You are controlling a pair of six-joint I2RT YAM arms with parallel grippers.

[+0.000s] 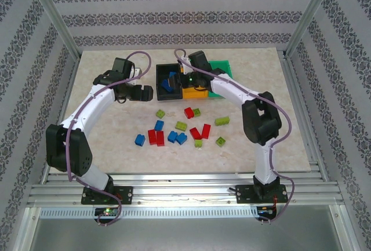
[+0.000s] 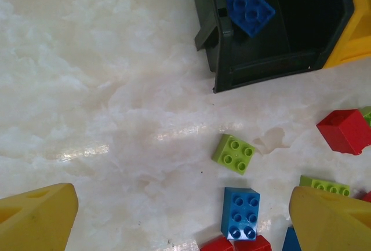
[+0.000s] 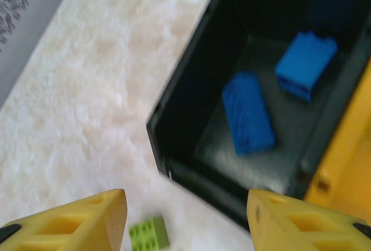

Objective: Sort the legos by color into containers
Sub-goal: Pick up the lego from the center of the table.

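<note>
Loose legos lie on the table in front of the bins: red [image 1: 156, 137], blue [image 1: 177, 138] and lime green [image 1: 221, 121]. The black container [image 1: 163, 75] holds two blue legos [image 3: 246, 115], with the orange-yellow container [image 1: 196, 93] beside it and the green one [image 1: 222, 67] beyond that, to the right. My right gripper [image 3: 185, 222] hovers open over the black bin's near corner with nothing between its fingers. Left of that bin my left gripper [image 2: 182, 222] stands wide open above the table, a lime lego [image 2: 233, 153] and a blue lego [image 2: 240, 213] lying between its fingers' span.
A red lego [image 2: 346, 130] and a long lime one [image 2: 324, 186] lie right of the left gripper. Another lime lego [image 3: 149, 233] sits below the right gripper. Bare marble table [image 1: 104, 141] stretches to the left; metal frame posts and patterned walls surround it.
</note>
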